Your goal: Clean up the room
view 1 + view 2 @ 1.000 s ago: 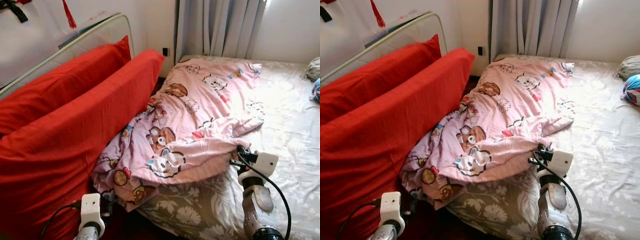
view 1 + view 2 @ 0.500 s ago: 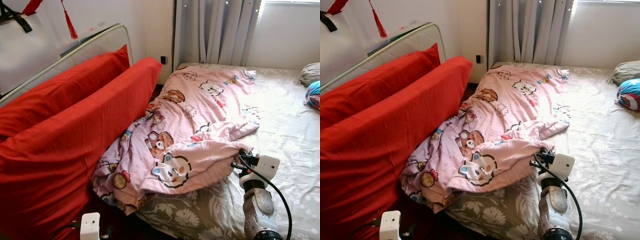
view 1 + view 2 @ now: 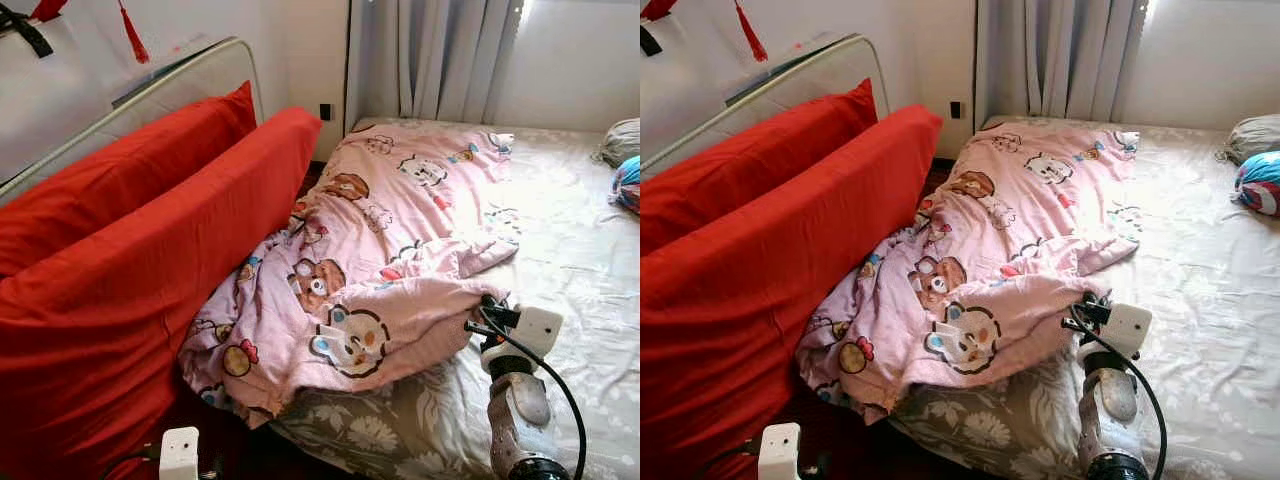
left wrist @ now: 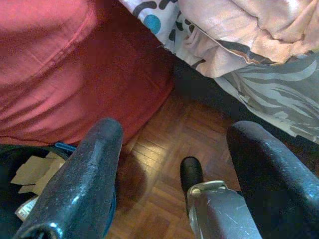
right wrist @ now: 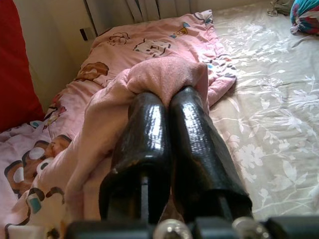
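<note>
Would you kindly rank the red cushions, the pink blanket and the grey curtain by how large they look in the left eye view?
1. red cushions, though nearest the camera
2. pink blanket
3. grey curtain

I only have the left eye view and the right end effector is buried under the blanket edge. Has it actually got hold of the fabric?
Observer: Yes. The right end effector is shut on a fold of the pink blanket.
Operator: And the left one?
Observer: The left end effector is open, holding nothing.
Operator: What is under it?
Observer: Wood floor, between the red cushion and the bed.
</note>
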